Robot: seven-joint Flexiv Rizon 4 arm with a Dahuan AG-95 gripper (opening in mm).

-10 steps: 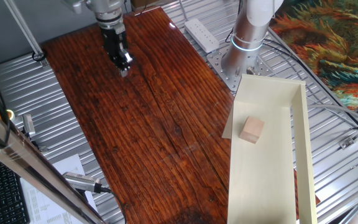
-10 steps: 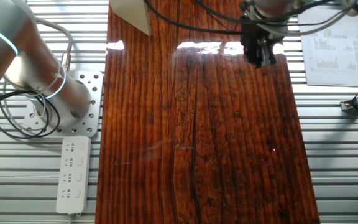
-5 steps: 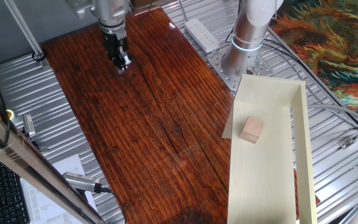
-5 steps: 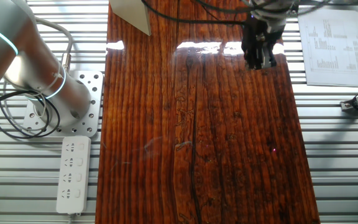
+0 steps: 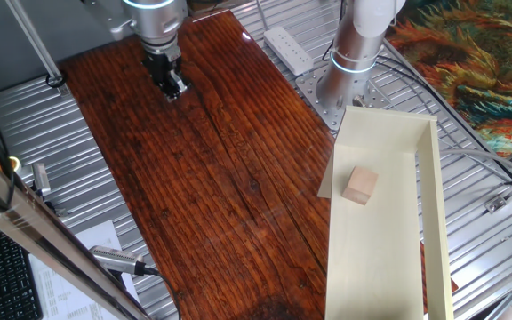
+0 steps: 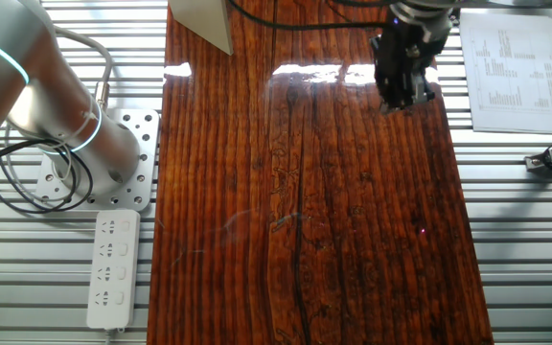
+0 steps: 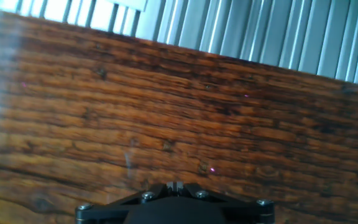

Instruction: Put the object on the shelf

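The object (image 5: 360, 186) already rests on the shelf (image 5: 376, 258), so I judge placement complete. My end effector (image 5: 175, 90) hangs over the table (image 5: 212, 160), well apart, empty; whether its fingers are parted I cannot tell.

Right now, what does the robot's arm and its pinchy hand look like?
The arm is smooth silver-grey metal, a fat round tube with a glowing turquoise ring around it. It stands on a silver plate dotted with holes, and black cables loop beside the base. The small black two-finger gripper hangs from a silver wrist, with screws showing in the hand view.
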